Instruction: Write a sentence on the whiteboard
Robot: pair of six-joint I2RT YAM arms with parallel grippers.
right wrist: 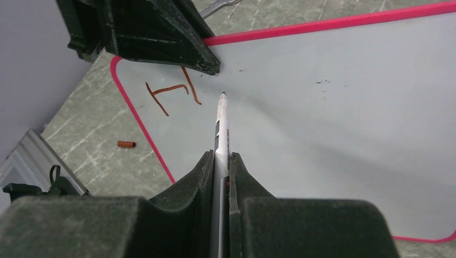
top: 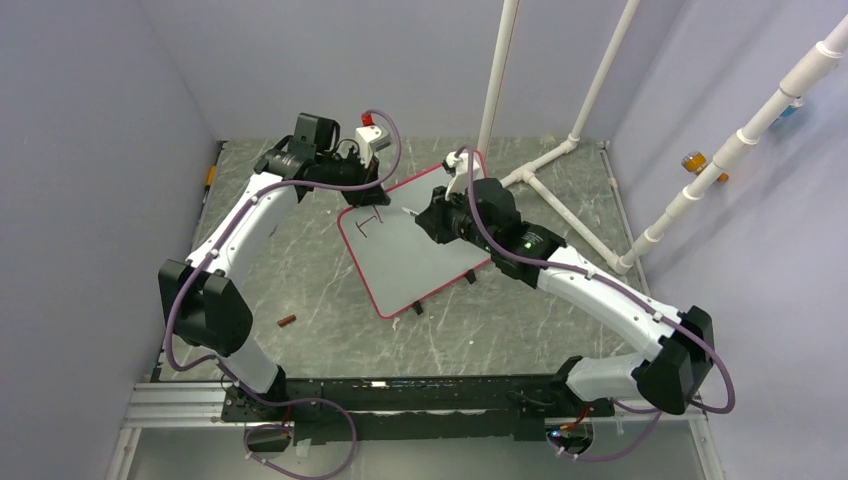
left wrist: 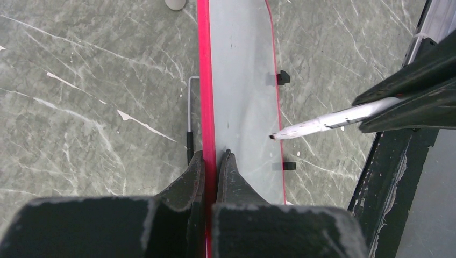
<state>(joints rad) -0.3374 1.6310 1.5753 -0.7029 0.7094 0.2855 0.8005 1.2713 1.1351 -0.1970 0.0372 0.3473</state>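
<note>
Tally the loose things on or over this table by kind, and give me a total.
whiteboard: 1
marker: 1
small red-brown cylinder, perhaps the marker's cap: 1
Total: 3
</note>
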